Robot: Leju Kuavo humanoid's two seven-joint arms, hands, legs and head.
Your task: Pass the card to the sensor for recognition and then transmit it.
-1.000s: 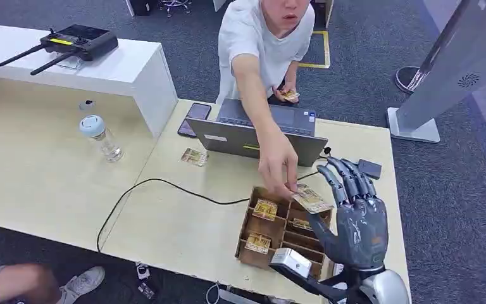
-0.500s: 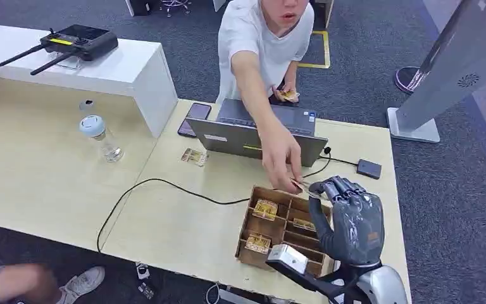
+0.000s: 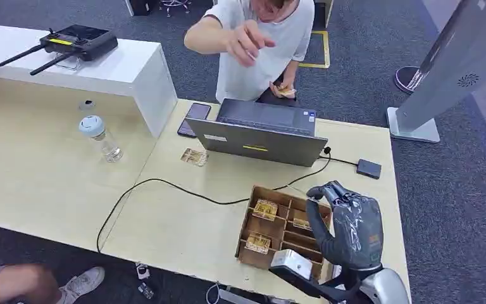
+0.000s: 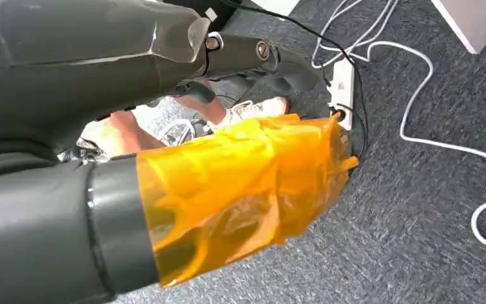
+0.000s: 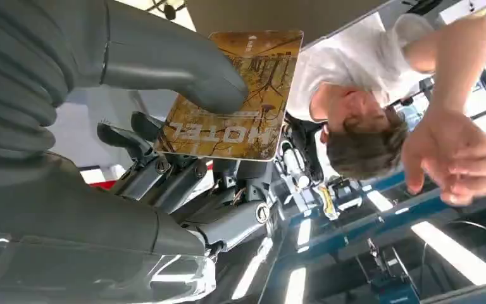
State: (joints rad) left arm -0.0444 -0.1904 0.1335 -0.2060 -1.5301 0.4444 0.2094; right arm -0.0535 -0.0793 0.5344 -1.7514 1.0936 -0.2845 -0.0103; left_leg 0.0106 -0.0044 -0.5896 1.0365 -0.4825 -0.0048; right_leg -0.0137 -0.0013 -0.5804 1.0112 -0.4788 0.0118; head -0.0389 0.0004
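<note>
Word "HOTEL" in white capitals, seen upside down, on brown-gold printed plastic card, pinned under thick grey thumb of right hand, dark fingers behind it. No other print legible.

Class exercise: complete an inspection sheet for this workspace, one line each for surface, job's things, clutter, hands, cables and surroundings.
Surface: pale wooden table, bare in front.
Job's things: brown printed hotel card held under the thumb of the right hand; brown compartmented cardboard tray with more cards; small black sensor box.
Clutter: grey laptop, black phone, clear water bottle, loose card.
Hands: right hand holds the card; left hand wrapped in orange film, hanging over the floor.
Cables: black cable across the table; white cables on the floor.
Surroundings: person in white shirt behind the laptop.
</note>
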